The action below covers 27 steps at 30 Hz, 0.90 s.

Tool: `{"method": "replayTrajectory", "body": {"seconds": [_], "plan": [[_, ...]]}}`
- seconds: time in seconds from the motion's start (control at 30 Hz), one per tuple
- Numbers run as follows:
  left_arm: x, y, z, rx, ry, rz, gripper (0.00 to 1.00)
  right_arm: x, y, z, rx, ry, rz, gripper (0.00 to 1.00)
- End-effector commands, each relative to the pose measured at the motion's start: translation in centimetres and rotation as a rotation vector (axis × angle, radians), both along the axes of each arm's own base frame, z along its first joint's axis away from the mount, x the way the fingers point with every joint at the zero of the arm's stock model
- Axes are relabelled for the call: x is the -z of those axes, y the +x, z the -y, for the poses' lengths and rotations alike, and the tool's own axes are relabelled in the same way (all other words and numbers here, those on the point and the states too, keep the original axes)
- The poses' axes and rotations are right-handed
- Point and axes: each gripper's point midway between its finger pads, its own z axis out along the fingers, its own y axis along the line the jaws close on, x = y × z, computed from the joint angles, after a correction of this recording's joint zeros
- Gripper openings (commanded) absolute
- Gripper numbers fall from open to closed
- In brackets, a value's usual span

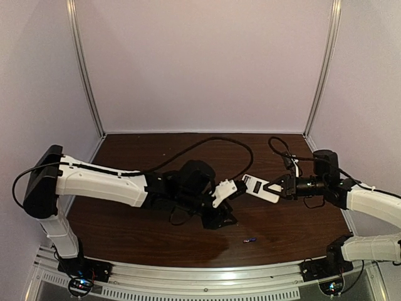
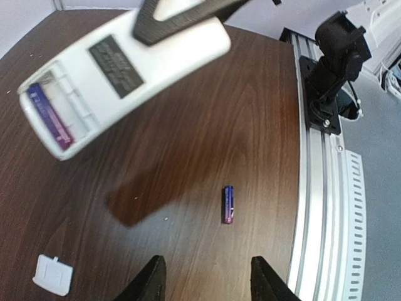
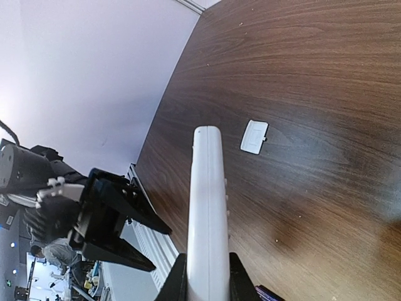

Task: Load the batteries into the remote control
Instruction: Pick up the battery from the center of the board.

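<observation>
My right gripper (image 1: 274,187) is shut on the white remote control (image 1: 259,187) and holds it above the table. In the left wrist view its back (image 2: 125,69) faces the camera, and one purple-blue battery (image 2: 49,116) sits in the open recess. In the right wrist view the remote (image 3: 208,207) shows edge-on between my right gripper's jaws (image 3: 207,283). The other battery (image 2: 229,204) lies loose on the table (image 1: 249,239). My left gripper (image 2: 207,281) is open and empty above the table, short of that battery. In the top view my left gripper (image 1: 220,219) is tilted well to the side.
The thin white cover piece (image 2: 53,274) lies flat on the brown table, also in the right wrist view (image 3: 254,137). A metal rail (image 2: 326,207) and the right arm's base (image 2: 332,69) line the near edge. Black cables (image 1: 213,141) trail across the back of the table.
</observation>
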Motion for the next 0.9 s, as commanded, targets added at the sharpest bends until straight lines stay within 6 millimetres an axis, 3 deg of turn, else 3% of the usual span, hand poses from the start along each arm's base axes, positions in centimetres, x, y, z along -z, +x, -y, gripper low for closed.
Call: {"method": "replayTrajectory", "body": {"seconds": [0.0,0.17,0.57,0.87], "plan": [[2.7,-1.2,2.7,0.081,0.102,0.083,0.47,0.9,-0.5,1.3,0.037,-0.007,-0.016,0.00],[4.6,-1.6,5.1,0.103,0.171,0.138,0.46,2.0,-0.4,2.2,0.087,-0.013,-0.061,0.00],[8.6,-3.1,7.2,0.212,0.297,0.192,0.45,2.9,0.5,4.0,0.158,-0.002,-0.099,0.00],[11.2,-3.3,7.3,0.234,0.357,0.176,0.38,2.9,0.6,4.4,0.164,0.010,-0.098,0.00]]}}
